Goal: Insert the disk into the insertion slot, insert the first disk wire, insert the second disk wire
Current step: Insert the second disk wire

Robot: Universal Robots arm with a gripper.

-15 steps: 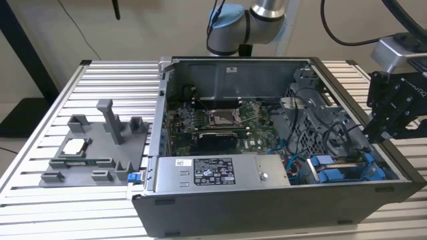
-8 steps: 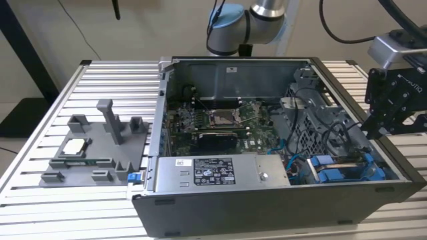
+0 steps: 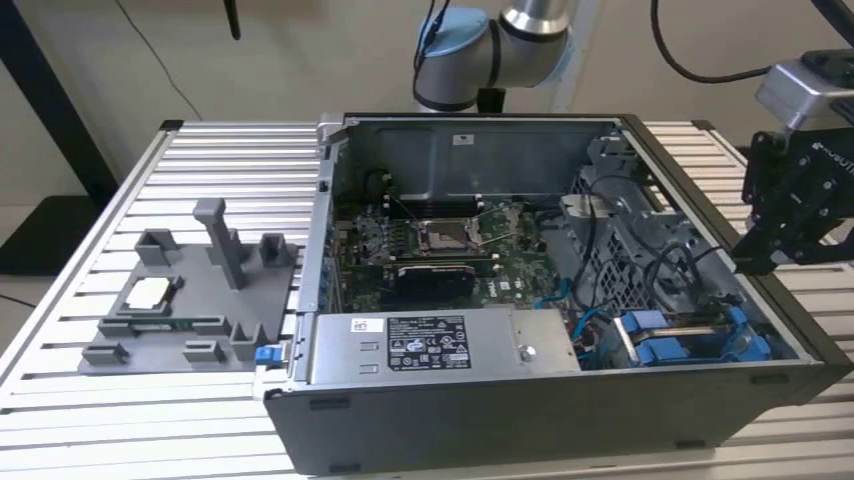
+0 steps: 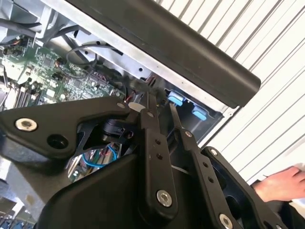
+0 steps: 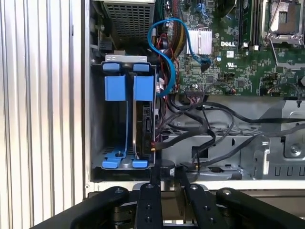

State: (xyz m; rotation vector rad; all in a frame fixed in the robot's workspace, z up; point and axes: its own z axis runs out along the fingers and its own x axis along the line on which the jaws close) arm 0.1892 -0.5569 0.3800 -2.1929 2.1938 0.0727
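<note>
The disk (image 5: 144, 125) stands on edge in the insertion slot of the drive cage (image 5: 97, 119), clipped in its blue carrier (image 5: 144, 88). Beside it sits a second blue carrier (image 5: 115, 88). Black wires (image 5: 190, 125) run from the case floor to the disk's edge. A blue wire (image 5: 167, 57) loops from the motherboard down past the cage. My gripper (image 5: 167, 174) hovers just outside the case wall, in line with the disk. Its black fingers (image 4: 147, 114) stand a narrow gap apart with a black cable's end between them. In the exterior view the gripper (image 3: 754, 262) hangs at the case's right side, above the blue carriers (image 3: 681, 340).
The open computer case (image 3: 534, 420) lies on a slatted metal table (image 3: 80, 400). A labelled grey power supply box (image 3: 427, 345) fills its front. A grey fixture (image 3: 187, 300) stands at the exterior view's left. A person's hand (image 4: 281, 183) rests on the table by the case.
</note>
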